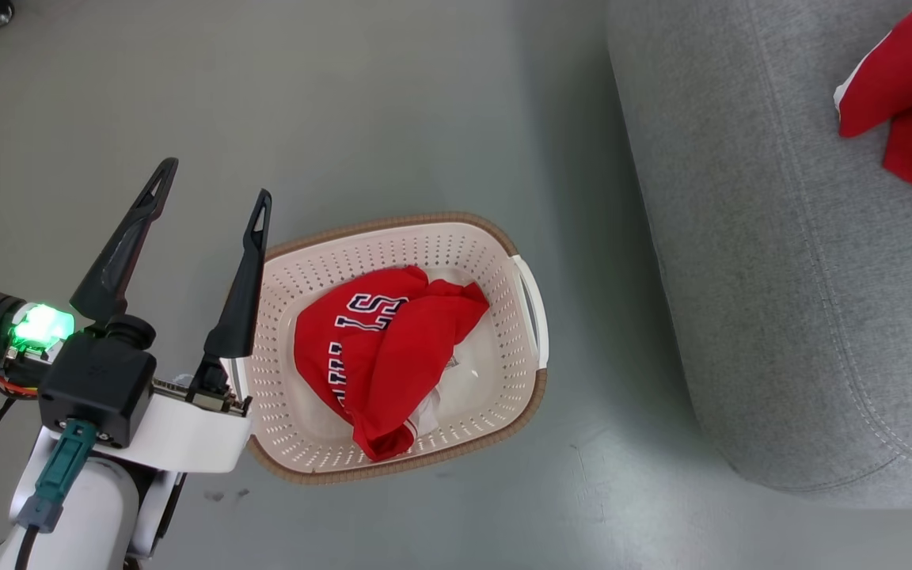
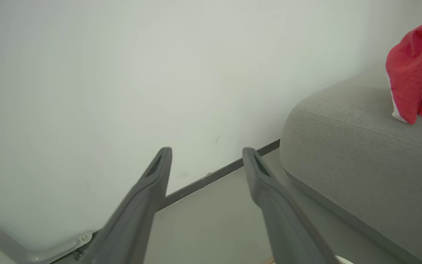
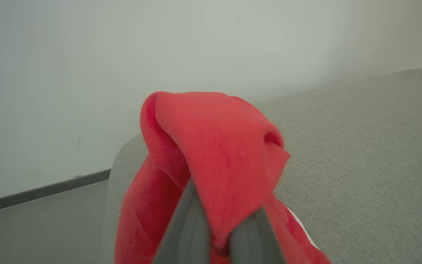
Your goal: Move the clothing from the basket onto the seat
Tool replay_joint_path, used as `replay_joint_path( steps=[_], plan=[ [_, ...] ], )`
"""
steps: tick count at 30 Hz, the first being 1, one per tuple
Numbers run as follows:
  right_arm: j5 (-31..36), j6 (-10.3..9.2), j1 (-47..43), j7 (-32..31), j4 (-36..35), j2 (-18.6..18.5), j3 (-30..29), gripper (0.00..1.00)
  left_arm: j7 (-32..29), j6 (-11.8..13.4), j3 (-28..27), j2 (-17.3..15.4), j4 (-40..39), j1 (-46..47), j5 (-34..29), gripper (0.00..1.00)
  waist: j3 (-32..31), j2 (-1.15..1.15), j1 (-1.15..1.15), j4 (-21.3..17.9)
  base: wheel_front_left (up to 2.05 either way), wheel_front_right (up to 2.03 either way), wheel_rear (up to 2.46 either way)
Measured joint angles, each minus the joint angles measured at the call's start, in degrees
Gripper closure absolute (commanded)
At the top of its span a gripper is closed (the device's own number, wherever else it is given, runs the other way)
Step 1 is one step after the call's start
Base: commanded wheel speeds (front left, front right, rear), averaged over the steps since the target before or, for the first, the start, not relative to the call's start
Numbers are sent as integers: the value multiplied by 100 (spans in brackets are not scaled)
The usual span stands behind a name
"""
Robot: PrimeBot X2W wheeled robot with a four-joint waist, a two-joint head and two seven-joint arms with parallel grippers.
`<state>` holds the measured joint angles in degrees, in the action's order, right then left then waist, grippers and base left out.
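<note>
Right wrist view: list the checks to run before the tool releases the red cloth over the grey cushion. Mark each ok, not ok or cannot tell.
1. Right tool shut on the red garment: ok, the cloth is pinched between its fingers.
2. Garment over the seat, not the floor: ok.
3. Garment's lower end already resting on the seat: cannot tell.
4. Left tool open and empty, ready for the next pick: ok.
5. Left tool clear of the basket: ok, it stands beside the rim, outside it.
6. Basket emptied: not ok, the jersey lies crumpled inside.
</note>
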<state>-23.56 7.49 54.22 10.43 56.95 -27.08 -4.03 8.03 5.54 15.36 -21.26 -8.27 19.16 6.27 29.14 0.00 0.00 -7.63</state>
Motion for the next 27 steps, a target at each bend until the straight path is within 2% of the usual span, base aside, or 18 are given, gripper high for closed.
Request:
replay_joint_path(
  steps=[9, 18, 20, 21, 22, 23, 27],
  plan=[
    [9, 0, -100, 154, 491, 4, -267, 100, -3, 1, -14, -5, -13, 113, -7, 0, 233, 0, 0, -23, 0, 0, 0],
    [34, 0, -148, 237, 687, 199, -339, 100, -2, 2, -53, -20, 8, 121, -7, 0, 322, 0, 0, -138, 0, 0, 0],
    [33, 0, -164, 276, 735, 211, -386, 67, 3, 3, -53, -16, 27, 122, -7, 0, 319, 0, 0, -168, 0, 0, 0],
    [33, 0, -168, 277, 761, 212, -409, 53, 5, 9, -53, -13, 46, 123, -7, 0, 314, 0, 0, -181, 0, 0, 0],
    [33, 0, -172, 281, 777, 214, -415, 20, 7, 9, -53, -8, 67, 125, -5, 0, 308, 0, 0, -193, 0, 0, 0],
    [33, 0, -175, 287, 781, 218, -416, 0, 14, 9, -53, 4, 81, 126, -5, 0, 302, 0, 0, -204, 0, 0, 0],
    [33, 0, -203, 320, 776, 264, -399, 0, 68, 11, -53, 40, 136, 151, -2, 0, 266, 0, 0, -245, 0, 0, 0]
  ],
)
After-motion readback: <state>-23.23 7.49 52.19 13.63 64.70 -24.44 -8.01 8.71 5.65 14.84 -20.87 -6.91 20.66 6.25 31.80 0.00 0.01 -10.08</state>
